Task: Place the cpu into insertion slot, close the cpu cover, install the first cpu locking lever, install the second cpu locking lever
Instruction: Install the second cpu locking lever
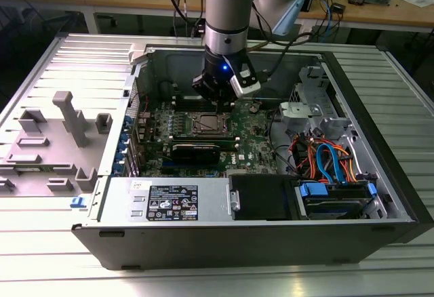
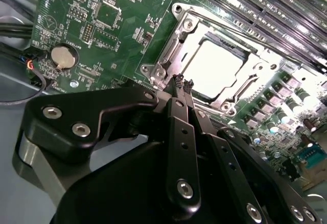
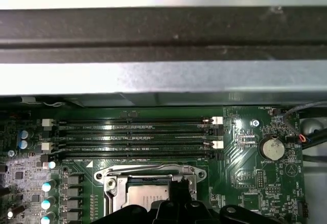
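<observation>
1. Hovering just above the slot (image 2: pixel 217 65), our gripper (image 2: pixel 182 82) has its fingers pinched together, holding nothing.
2. We see the cpu (image 2: pixel 220 66) seated mid-board with the cover (image 2: pixel 180 37) down over it.
3. We judge at least one lever still raised, though we cannot be sure.

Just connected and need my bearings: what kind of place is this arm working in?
Likely an electronics lab or workshop. An opened computer case lies on a ribbed metal table, with wooden benches strewn with cables and parts behind. The tool hangs over the cpu in its socket.
</observation>
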You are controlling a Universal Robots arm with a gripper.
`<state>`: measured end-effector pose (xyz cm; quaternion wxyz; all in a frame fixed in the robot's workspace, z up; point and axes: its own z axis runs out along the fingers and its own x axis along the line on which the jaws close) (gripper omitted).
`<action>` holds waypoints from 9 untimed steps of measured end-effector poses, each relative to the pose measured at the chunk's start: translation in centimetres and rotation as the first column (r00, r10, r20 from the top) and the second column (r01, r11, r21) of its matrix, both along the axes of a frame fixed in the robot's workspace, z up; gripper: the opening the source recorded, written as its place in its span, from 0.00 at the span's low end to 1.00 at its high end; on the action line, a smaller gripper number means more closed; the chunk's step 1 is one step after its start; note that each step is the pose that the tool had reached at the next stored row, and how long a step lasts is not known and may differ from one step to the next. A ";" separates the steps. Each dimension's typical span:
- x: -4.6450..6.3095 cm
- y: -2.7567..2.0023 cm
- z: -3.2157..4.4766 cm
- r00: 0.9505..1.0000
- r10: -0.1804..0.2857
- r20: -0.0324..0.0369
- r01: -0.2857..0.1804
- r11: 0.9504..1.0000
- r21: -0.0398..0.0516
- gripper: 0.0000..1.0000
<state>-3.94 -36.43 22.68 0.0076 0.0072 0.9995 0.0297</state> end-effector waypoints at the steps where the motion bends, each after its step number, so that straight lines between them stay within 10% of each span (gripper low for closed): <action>1: 0.0 -0.10 0.01 1.000 0.000 0.000 0.000 1.000 0.000 0.11; 9: 0.0 -1.14 0.03 1.000 0.000 0.000 0.000 1.000 0.000 0.11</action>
